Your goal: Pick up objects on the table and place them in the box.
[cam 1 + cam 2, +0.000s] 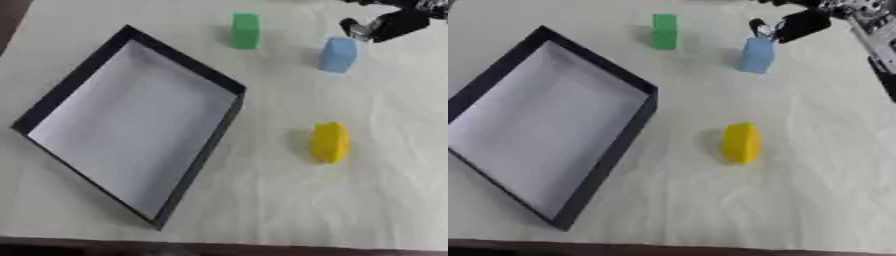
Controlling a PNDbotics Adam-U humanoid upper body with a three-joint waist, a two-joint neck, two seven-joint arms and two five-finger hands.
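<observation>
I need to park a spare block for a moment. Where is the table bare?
Bare cloth lies between the box and the yellow block, and all along the near edge. It is crowded at the far right, where the right hand reaches the blue block, with the green block nearby.

Right arm enters from upper right corner, silver joints showing nr the edge in right eye view. Right hand: black, reaching down and leftward, fingertips lowest; whether fingers are curled or straight can't be made out. Left arm and left hand: not seen in either view.
</observation>
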